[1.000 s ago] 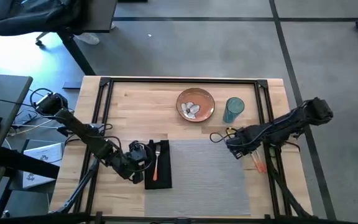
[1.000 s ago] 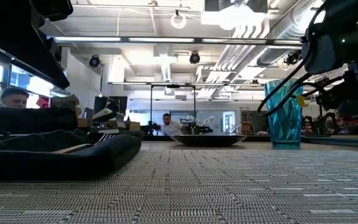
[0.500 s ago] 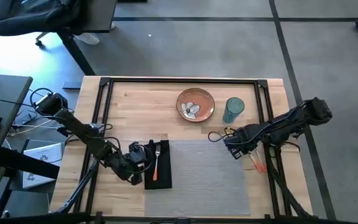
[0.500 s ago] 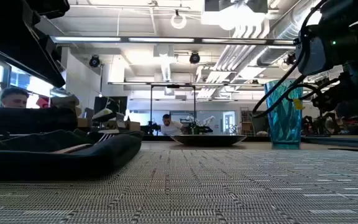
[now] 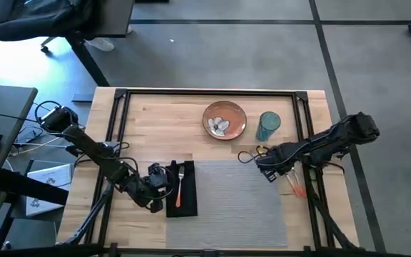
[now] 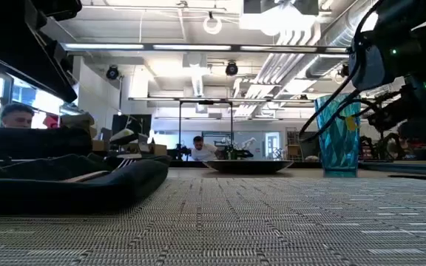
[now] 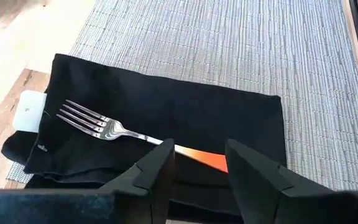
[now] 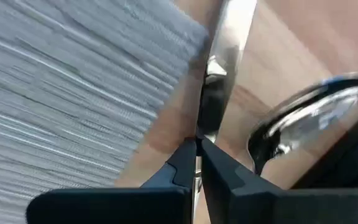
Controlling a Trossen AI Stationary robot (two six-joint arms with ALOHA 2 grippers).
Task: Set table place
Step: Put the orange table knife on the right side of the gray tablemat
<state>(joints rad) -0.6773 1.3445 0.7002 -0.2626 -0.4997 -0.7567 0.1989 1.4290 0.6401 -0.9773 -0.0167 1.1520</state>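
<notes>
The grey placemat (image 5: 241, 196) lies on the table (image 5: 163, 121). On its left edge lies the black napkin (image 7: 166, 124), and the orange-handled fork (image 7: 114, 127) rests on the napkin. My left gripper (image 7: 197, 165) stands open above the fork's handle, one finger farther along it than the other. The plate (image 5: 225, 119) sits at the far middle. My right gripper (image 8: 197, 155), at the placemat's far right corner (image 5: 266, 171), is shut on the knife (image 8: 219, 74). The spoon (image 8: 306, 118) lies on the wood beside the knife. My right gripper pinches the knife's metal part (image 8: 205, 134) between its two fingertips. The blade runs on ahead of the fingers, along them, beside the placemat's edge. I cannot tell whether the knife is clear of the table.
A blue-green glass (image 5: 268, 126) stands to the right of the plate. Orange utensil handles (image 5: 295, 187) show under my right arm by the black frame rail. Bare wood lies left of the plate.
My right gripper has edged a little toward the table's left edge, still shut.
</notes>
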